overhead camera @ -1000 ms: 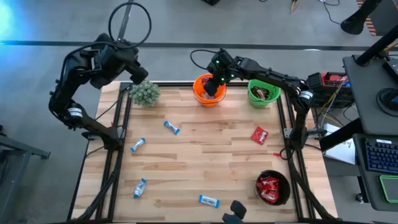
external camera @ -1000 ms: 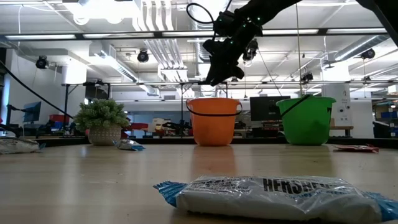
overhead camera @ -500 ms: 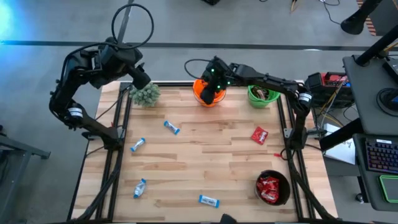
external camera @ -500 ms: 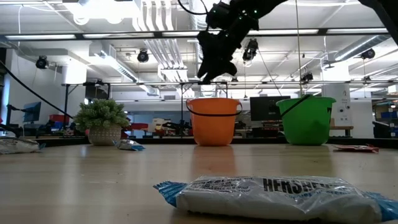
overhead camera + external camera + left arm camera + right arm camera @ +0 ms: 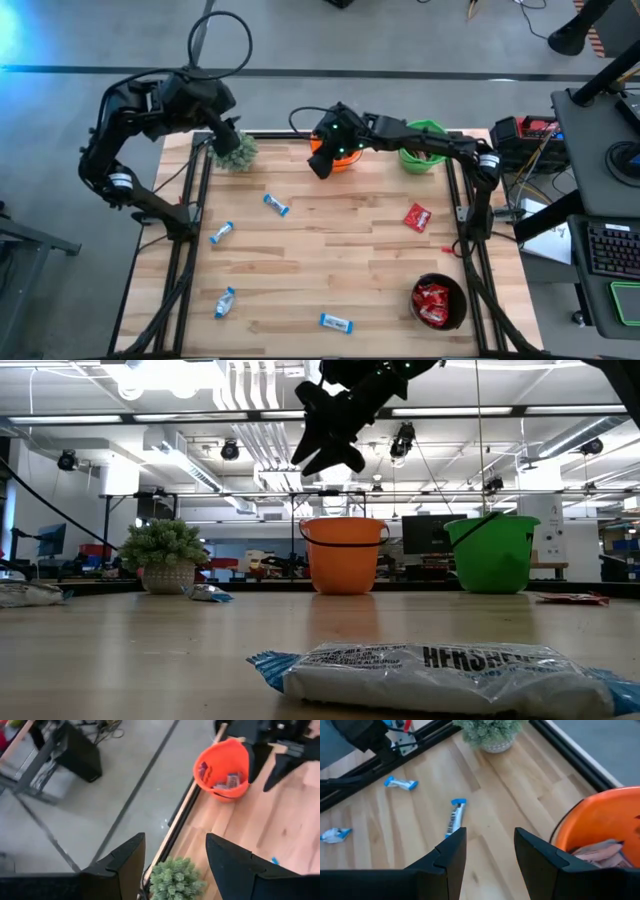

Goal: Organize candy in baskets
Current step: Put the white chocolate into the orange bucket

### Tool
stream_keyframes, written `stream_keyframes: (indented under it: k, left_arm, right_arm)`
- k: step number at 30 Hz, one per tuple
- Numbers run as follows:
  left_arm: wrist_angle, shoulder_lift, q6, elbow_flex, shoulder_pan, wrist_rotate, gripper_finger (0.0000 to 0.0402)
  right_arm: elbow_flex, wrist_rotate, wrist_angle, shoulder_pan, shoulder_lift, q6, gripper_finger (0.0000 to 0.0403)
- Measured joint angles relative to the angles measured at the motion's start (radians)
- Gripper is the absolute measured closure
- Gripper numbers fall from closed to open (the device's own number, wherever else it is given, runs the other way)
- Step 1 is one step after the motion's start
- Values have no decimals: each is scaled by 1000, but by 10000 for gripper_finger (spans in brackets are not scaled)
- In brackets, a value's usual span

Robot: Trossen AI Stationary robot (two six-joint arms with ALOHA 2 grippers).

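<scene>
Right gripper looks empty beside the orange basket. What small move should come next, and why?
Probably swing the right gripper down toward the nearest blue-and-white bar. Its fingers stand open with nothing between them in the right wrist view, the orange basket already holds candy, and that bar lies on the bare table straight ahead of it. The left gripper is moving high above the potted plant.

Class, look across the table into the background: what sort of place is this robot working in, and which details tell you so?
Most likely a large robotics lab or industrial workshop. The low view shows exposed ceiling ducts, with workbenches and monitors behind the table. From above, a computer desk with a keyboard sits beside the wooden table.
</scene>
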Motion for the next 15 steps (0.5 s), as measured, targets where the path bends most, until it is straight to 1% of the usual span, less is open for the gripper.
stream_keyframes:
  k: [4,5,8,10,15]
  left_arm:
    - [0,-1,84,1,1,19,210]
    - [0,0,96,1,1,43,208]
    - [0,2,134,0,10,160,202]
    - [0,2,174,0,10,203,197]
    - [1,0,261,-30,11,215,194]
  right_arm:
    - [0,0,-5,19,-2,8,248]
    - [0,0,-6,23,-2,22,248]
    - [0,0,-20,31,-8,80,248]
    - [0,0,-47,36,-18,113,247]
    - [0,1,-96,55,-67,134,249]
